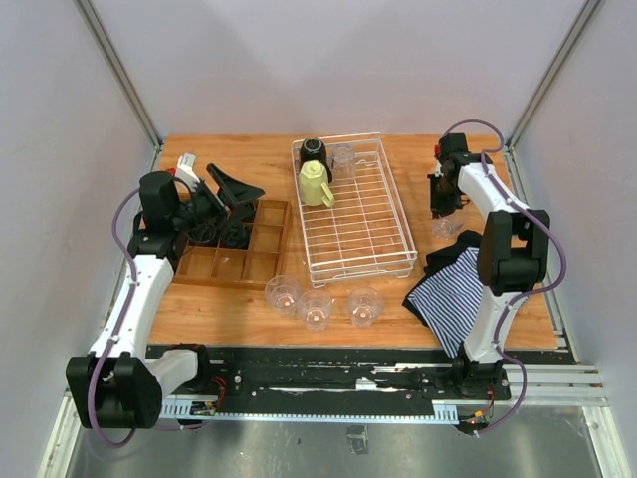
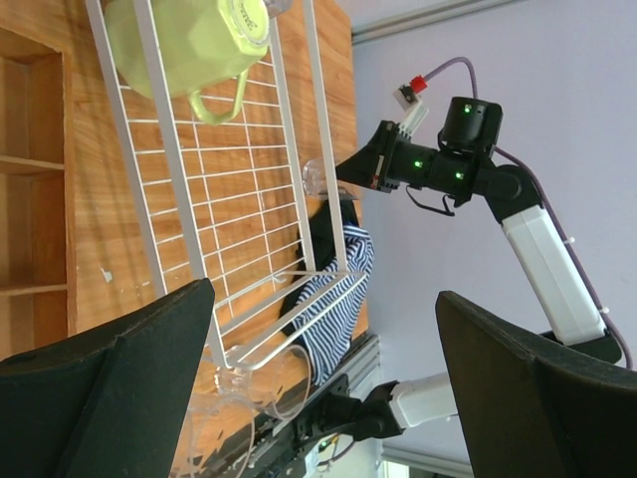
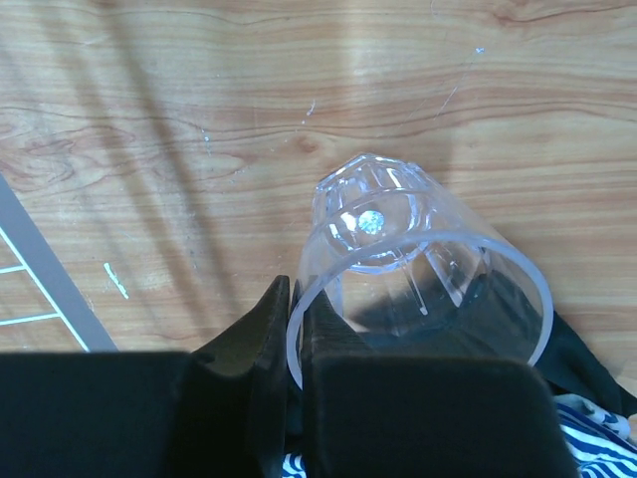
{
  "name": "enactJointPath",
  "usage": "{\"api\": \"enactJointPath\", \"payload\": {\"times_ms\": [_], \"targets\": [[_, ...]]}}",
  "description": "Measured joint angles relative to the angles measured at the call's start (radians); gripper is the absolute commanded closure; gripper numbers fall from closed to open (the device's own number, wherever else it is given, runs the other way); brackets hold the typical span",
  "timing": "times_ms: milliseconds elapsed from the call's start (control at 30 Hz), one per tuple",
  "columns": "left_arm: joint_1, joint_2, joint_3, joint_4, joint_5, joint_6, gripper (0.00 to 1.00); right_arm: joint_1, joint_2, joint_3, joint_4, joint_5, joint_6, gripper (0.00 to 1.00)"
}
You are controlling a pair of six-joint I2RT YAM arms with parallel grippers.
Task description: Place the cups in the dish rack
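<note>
Slippage threatens: the right gripper [image 3: 296,317] pinches just the rim wall of the clear tumbler [image 3: 398,234] ahead of its fingertips, so swinging toward the dish rack [image 3: 45,274] at its left may twist it loose.

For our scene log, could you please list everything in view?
dish rack: one, white wire, table centre.
black mug: one, black, rack's far end.
handled mug: one, yellow-green, in rack beside black mug.
racked tumbler: one, clear, rack's far end.
loose tumblers: three, clear, table before rack.
gripped tumbler: one, clear, right of rack.
wooden tray: one, brown, left of rack.
striped cloth: one, navy-white, near right.
table: one, wood-brown, under everything.
left gripper: one, black, open above tray.
right gripper: one, black, shut on gripped tumbler's rim.
</note>
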Motion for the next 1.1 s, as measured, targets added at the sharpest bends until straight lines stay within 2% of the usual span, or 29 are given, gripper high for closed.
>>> {"api": "enactJointPath", "payload": {"times_ms": [167,367,467,600,733,867,1100], "targets": [[-0.009,0.000,0.019,0.005,0.001,-0.010,0.02,0.000,-0.040,0.007,-0.031,0.012,-0.012,0.99],[-0.086,0.020,0.030,0.046,-0.005,-0.047,0.02,0.000,-0.179,0.127,-0.079,-0.029,-0.016,0.99],[-0.143,0.050,0.051,0.064,-0.022,-0.066,0.02,0.007,-0.269,0.172,-0.070,-0.113,0.009,0.99],[-0.200,0.085,0.071,0.112,-0.046,-0.113,0.02,0.015,-0.389,0.157,0.000,-0.314,0.098,0.99],[-0.224,0.107,0.059,0.224,-0.062,-0.224,0.02,0.035,-0.526,-0.069,0.261,-0.555,0.315,0.99],[-0.259,0.151,0.064,0.282,-0.073,-0.303,0.01,0.068,-0.567,-0.273,0.531,-0.729,0.564,0.99],[-0.326,0.229,0.077,0.305,-0.087,-0.419,0.00,0.140,-0.577,-0.478,0.934,-0.833,0.912,0.99]]}}
